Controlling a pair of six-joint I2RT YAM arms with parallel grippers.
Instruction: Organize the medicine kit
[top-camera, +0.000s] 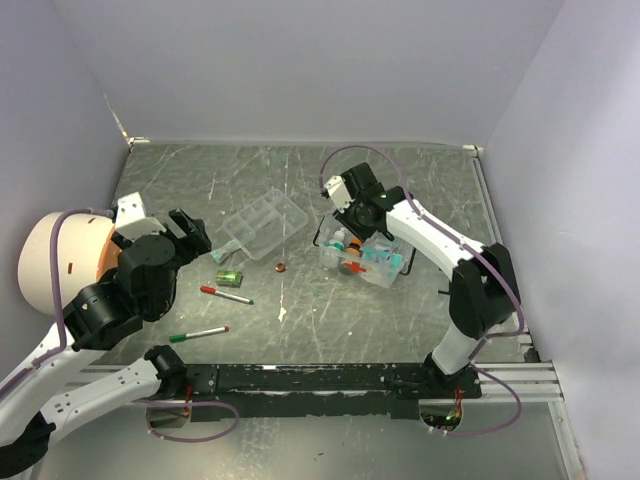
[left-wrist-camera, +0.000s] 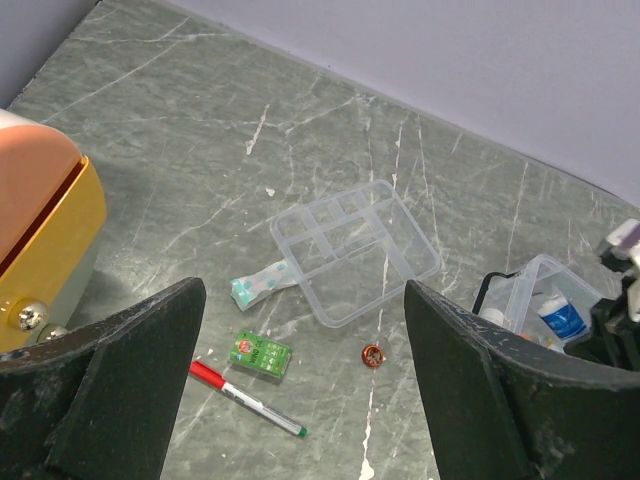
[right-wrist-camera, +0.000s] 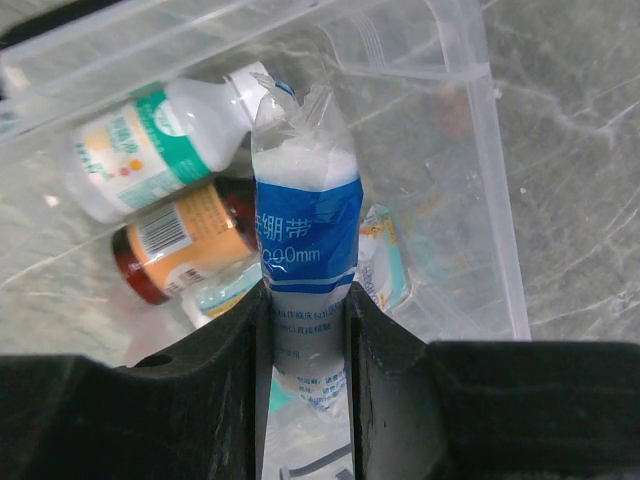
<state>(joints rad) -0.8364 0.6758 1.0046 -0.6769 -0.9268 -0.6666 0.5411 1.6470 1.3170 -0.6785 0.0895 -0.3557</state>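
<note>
The medicine kit's clear box (top-camera: 392, 272) stands right of centre with its black handle towards the arm, also seen in the left wrist view (left-wrist-camera: 545, 290). My right gripper (top-camera: 352, 205) hangs over it, shut on a blue-and-white packet (right-wrist-camera: 300, 215) that sticks out between the fingers (right-wrist-camera: 305, 300). Below, inside the box wall (right-wrist-camera: 470, 150), lie a white bottle with a green label (right-wrist-camera: 150, 150) and a brown bottle (right-wrist-camera: 180, 245). The clear divided tray (top-camera: 265, 222) (left-wrist-camera: 355, 250) lies apart on the table. My left gripper (top-camera: 190, 235) (left-wrist-camera: 303, 300) is open, high above the table.
Loose near the tray lie a teal-and-white packet (left-wrist-camera: 258, 285), a small green box (left-wrist-camera: 260, 355) and a small copper round thing (left-wrist-camera: 372, 353). A red pen (top-camera: 225, 295) and a green pen (top-camera: 198, 333) lie nearer. A big white cylinder (top-camera: 60, 262) stands at the left.
</note>
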